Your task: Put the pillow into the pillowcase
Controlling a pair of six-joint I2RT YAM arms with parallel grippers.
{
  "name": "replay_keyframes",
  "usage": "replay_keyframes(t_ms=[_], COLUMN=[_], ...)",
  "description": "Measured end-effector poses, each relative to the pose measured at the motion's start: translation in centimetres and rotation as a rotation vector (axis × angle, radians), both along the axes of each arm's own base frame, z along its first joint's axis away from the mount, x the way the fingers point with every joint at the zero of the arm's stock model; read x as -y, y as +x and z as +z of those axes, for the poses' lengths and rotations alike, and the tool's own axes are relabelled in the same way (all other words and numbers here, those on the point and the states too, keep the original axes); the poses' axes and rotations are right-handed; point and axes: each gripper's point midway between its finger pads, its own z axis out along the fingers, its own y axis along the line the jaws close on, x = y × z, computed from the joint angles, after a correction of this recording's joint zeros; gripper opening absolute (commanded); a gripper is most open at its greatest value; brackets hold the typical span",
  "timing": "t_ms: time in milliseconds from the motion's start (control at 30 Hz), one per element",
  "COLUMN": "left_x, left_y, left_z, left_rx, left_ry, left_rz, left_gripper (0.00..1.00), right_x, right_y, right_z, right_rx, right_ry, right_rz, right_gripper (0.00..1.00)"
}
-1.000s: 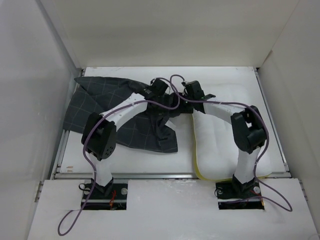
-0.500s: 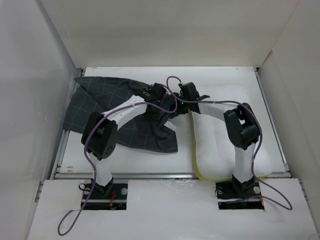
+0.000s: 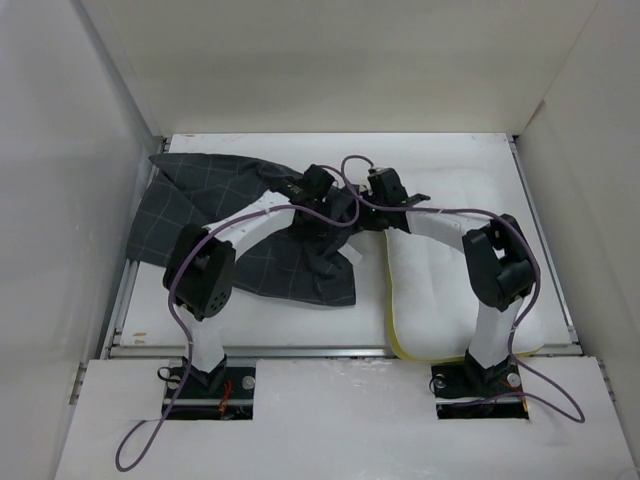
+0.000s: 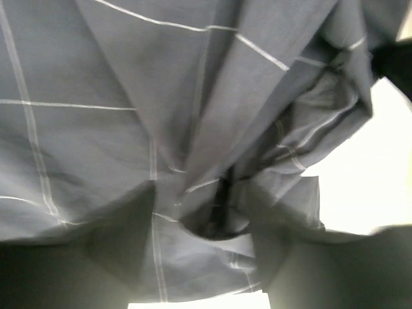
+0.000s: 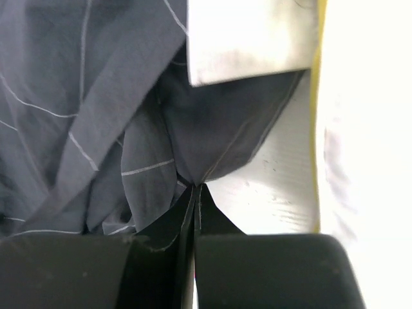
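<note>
The dark grey checked pillowcase point(image 3: 215, 230) lies spread over the left half of the table, and its right edge is bunched up. To its right lies the white pillow point(image 3: 455, 275), with its yellow edge point(image 5: 315, 129) toward the cloth. My right gripper point(image 5: 195, 188) is shut on a fold of the pillowcase point(image 5: 225, 129), just below its white tag point(image 5: 251, 38). My left gripper point(image 4: 212, 257) hangs close over crumpled pillowcase cloth point(image 4: 129, 96). Its blurred fingers stand apart, with fabric lying between them. In the top view the left gripper point(image 3: 328, 205) and the right gripper point(image 3: 368, 208) meet at the bunched edge.
White walls point(image 3: 90, 200) close in the table on the left, back and right. Purple cables point(image 3: 350, 160) loop over both wrists. A strip of bare white table point(image 3: 260, 325) runs in front of the pillowcase.
The right wrist swung a little left and then back. The left gripper has dropped slightly onto the cloth. The pillowcase's right edge is more gathered between the two grippers.
</note>
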Motion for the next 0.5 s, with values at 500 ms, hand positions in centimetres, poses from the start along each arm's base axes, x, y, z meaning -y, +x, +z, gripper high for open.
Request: replay_keyframes(t_ms=[500], left_x=[-1.3], left_y=[-0.8], left_z=[-3.6], left_rx=[-0.03], left_ry=[0.178], left_rz=[0.024], left_gripper=[0.62], right_x=[1.3], right_y=[-0.5], right_z=[0.7], right_rx=[0.022], right_ry=[-0.043], right_rz=[-0.025], right_gripper=[0.0])
